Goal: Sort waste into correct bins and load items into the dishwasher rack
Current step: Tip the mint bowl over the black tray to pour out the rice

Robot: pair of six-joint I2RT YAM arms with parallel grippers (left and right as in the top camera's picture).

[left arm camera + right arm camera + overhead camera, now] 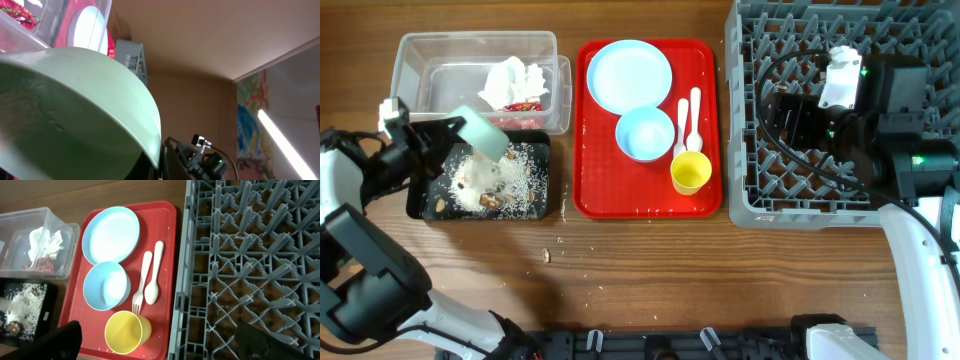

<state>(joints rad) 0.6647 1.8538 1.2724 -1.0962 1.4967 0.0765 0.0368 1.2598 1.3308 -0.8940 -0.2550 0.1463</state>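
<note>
Green bowl fills the left wrist view, tipped on its side. Overhead, the left gripper has its jaws closed on the rim and holds it over the black tray. Scraps, whitish rice and brown bits, lie heaped in that tray beneath it, so the step in hand looks like emptying the bowl into the food bin. Just behind, the tub holds the wrapper. Beside them the red tray carries the plate, blue bowl, fork, spoon and cup. Farthest right, the right gripper hangs wide open and empty over the rack; no dishes show in it. Next, I judge, the bowl must be righted, carried across the red tray, and stood between pegs.
</note>
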